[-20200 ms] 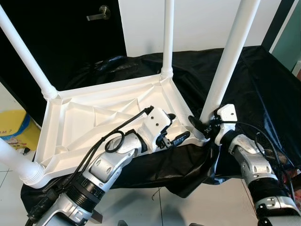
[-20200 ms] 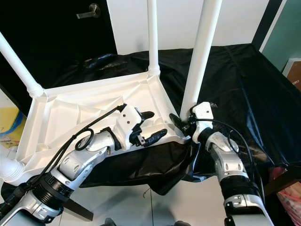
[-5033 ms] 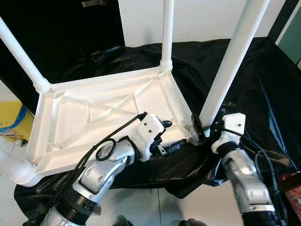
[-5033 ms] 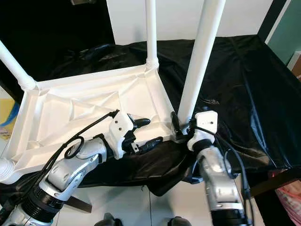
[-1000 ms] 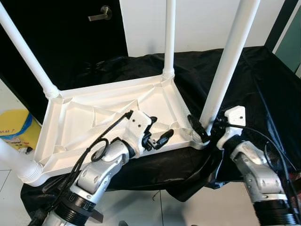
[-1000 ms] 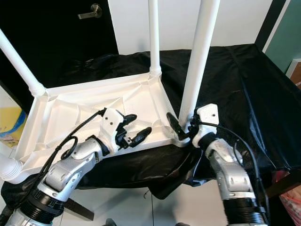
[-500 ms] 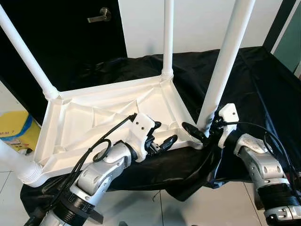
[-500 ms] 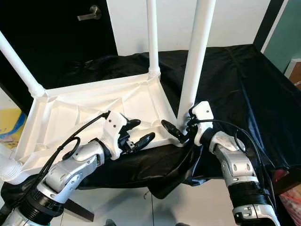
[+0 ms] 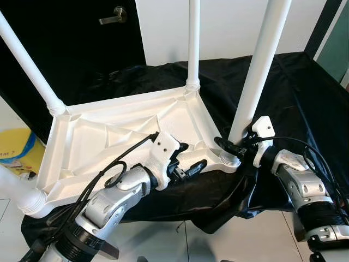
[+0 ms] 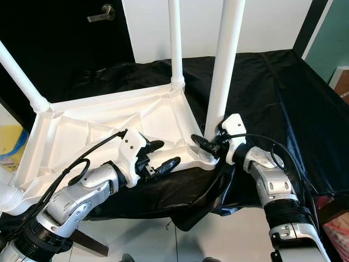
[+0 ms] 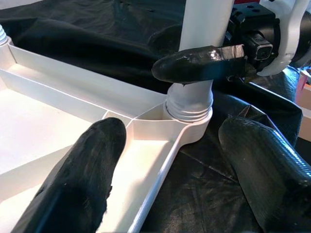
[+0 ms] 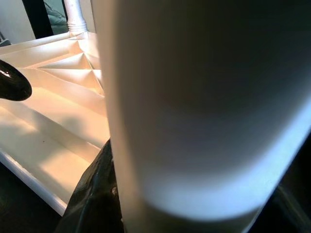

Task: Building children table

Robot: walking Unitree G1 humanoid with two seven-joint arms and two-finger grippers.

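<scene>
A white plastic children's table point(image 9: 109, 131) lies upside down on a black cloth point(image 9: 305, 93), its legs pointing up. My right gripper point(image 9: 235, 144) is shut on the near-right leg point(image 9: 256, 82), just above that leg's corner socket point(image 11: 189, 109). One of its black fingers point(image 11: 199, 63) crosses the front of the leg. In the right wrist view the leg point(image 12: 194, 97) stands very close, with a finger point(image 12: 92, 199) beside it. My left gripper point(image 9: 188, 157) is open at the table's near rim. One finger point(image 11: 82, 179) is over the ribbed underside, the other point(image 11: 262, 165) over the cloth.
The other legs rise at the far corner point(image 9: 193, 43), the far left point(image 9: 30, 63) and the near left point(image 9: 16, 191). Behind are a black door with a lever handle point(image 9: 112, 15) and a white wall. A yellow and blue object point(image 9: 13, 147) lies on the tiled floor at left.
My right gripper's fingers have drawn in against the base of the near-right leg. The left gripper has shifted slightly along the near rim and stays open.
</scene>
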